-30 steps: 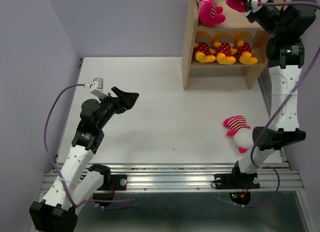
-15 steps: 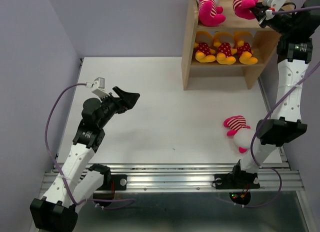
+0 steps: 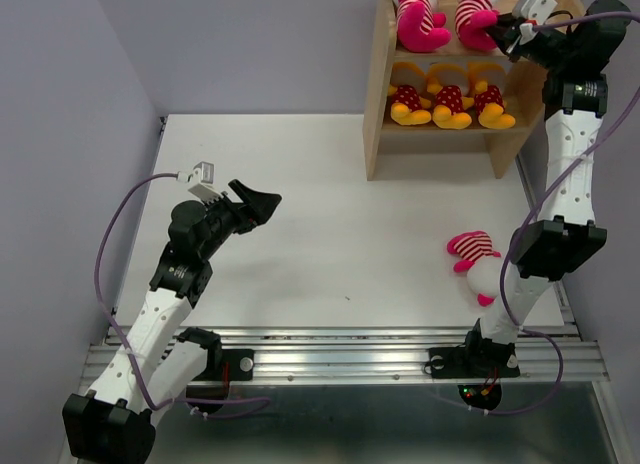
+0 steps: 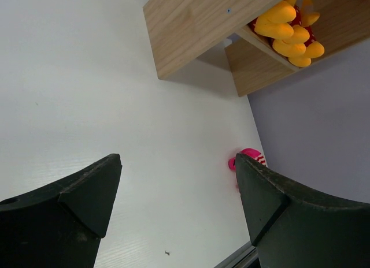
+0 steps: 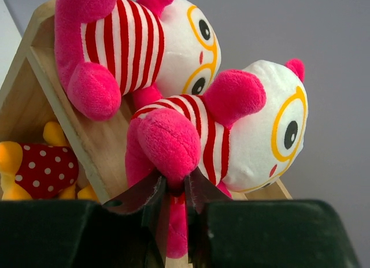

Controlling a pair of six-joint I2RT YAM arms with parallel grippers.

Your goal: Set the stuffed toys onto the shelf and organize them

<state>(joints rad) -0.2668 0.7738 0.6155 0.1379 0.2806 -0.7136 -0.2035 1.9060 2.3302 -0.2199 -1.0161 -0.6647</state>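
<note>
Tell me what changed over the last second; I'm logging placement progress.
The right gripper, clamped on the held striped toy by a leg until just now, turned and lowered it beside the other striped toy on the top tier of the shelf. Its fingers are just starting to open to release the toy. The open left gripper, the fallen striped toy on the table and the three yellow toys stayed put.

A white table (image 3: 330,234) meets lavender walls (image 3: 240,44), with a metal rail (image 3: 340,349) along its near edge.
</note>
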